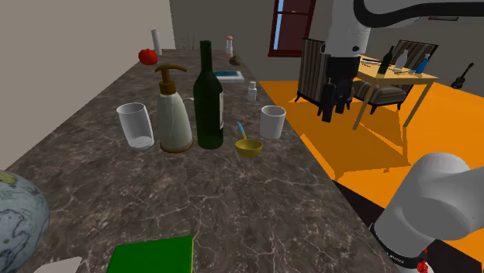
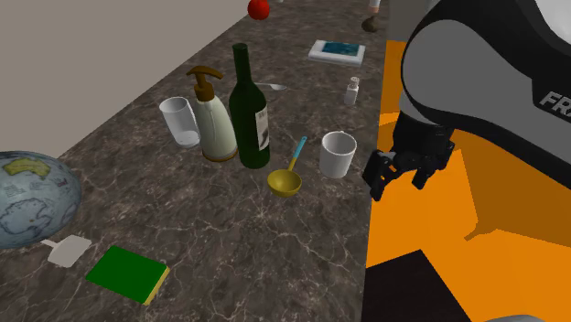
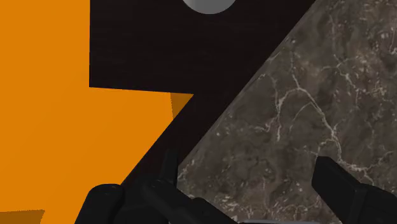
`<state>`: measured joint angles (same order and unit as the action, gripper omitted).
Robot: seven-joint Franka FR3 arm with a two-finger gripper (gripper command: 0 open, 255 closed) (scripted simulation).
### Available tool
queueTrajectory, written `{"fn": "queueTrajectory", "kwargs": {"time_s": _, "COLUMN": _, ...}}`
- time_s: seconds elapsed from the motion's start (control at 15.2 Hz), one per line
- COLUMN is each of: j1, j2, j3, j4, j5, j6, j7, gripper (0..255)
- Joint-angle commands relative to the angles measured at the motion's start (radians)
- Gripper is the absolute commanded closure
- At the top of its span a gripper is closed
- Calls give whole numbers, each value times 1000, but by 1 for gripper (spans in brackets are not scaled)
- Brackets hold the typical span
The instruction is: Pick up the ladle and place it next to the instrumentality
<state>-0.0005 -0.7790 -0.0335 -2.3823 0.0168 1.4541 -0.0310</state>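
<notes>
1. The ladle point(image 1: 248, 146) lies on the counter point(image 1: 233, 202) just beside the mug point(image 1: 272, 122), its handle slanting up.
2. The bottle point(image 1: 208, 97) stands on the ladle's other side from the mug. I reckon that tight gap risks knocking either over.
3. Beyond the mug, off the counter's edge, my gripper point(image 1: 329, 112) hangs with fingers spread, empty. A low approach could clip the mug or the edge.

I see the dark veined stone counter point(image 1: 256, 202) lengthwise from the shoulder camera, steeper from the second, and its edge close-up from the wrist.
</notes>
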Motion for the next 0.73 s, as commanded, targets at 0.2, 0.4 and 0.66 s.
{"fn": "queueTrajectory", "kwargs": {"time_s": 0.2, "j1": -7, "j2": 54, "j3": 47, "j4": -13, "j5": 62, "j6": 88, "j7": 113, "gripper": 0}}
{"fn": "queueTrajectory", "kwargs": {"time_s": 0.4, "j1": -14, "j2": 121, "j3": 93, "j4": -13, "j5": 116, "j6": 179, "j7": 221, "gripper": 0}}
{"fn": "queueTrajectory", "kwargs": {"time_s": 0.66, "j1": -24, "j2": 227, "j3": 148, "j4": 8, "j5": 172, "j6": 302, "j7": 358, "gripper": 0}}
